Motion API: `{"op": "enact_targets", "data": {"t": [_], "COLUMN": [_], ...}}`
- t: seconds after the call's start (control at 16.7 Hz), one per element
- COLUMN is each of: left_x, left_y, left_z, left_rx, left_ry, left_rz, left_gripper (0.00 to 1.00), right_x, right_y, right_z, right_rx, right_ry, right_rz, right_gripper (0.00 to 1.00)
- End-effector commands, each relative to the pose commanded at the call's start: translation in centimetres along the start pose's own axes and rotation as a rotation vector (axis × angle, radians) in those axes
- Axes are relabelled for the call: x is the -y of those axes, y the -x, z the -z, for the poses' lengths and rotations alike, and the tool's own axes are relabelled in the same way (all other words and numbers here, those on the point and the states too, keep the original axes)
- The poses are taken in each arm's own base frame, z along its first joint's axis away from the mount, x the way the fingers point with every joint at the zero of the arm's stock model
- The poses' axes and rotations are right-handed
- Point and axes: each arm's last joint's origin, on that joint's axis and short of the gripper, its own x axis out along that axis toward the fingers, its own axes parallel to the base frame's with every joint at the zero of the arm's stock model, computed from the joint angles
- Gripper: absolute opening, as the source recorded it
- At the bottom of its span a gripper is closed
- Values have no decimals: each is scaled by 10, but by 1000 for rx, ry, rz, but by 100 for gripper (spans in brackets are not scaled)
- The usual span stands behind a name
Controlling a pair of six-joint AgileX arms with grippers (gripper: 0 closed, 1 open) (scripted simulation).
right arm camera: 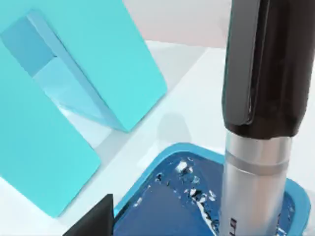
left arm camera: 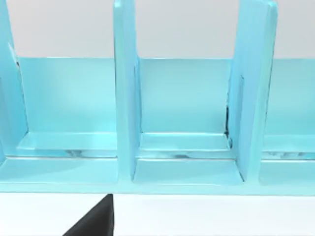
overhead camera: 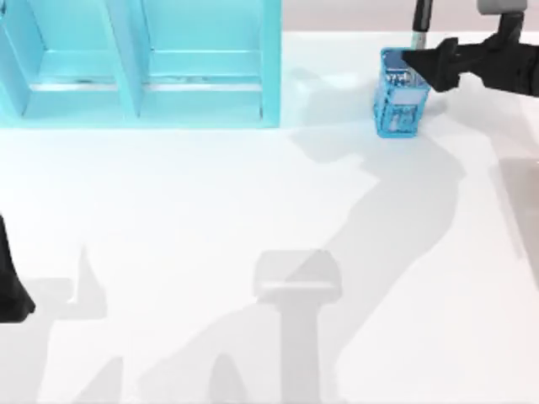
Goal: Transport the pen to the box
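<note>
Top view, right pincer (overhead camera: 410, 61) beside pen (overhead camera: 418, 23), grip unclear.

The pen (right arm camera: 256, 98) has a glossy black plastic-looking upper part and a smooth, metallic-looking silver-grey barrel, the blue mesh cup (overhead camera: 399, 105) appears translucent and glittering, the box (overhead camera: 143, 67) is smooth turquoise with slight sheen, and the table (overhead camera: 253, 210) is matt white.
</note>
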Motion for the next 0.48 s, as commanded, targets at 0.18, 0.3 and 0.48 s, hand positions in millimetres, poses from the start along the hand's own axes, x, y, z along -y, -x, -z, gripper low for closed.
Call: {"op": "enact_targets", "data": {"t": [0.18,0.3,0.48], "left_x": [0,0,0], "left_y": [0,0,0], "left_z": [0,0,0], "left_rx": [0,0,0], "left_ry": [0,0,0], "left_rz": [0,0,0], "left_gripper": [100,100,100], "right_x": [-3,-4,-4], "right_y": [-28,-34,-34], "right_z": [2,3,3], "right_rx": [0,0,0], "right_ry": [0,0,0], "right_rz": [0,0,0], "right_gripper": [100,100,100]}}
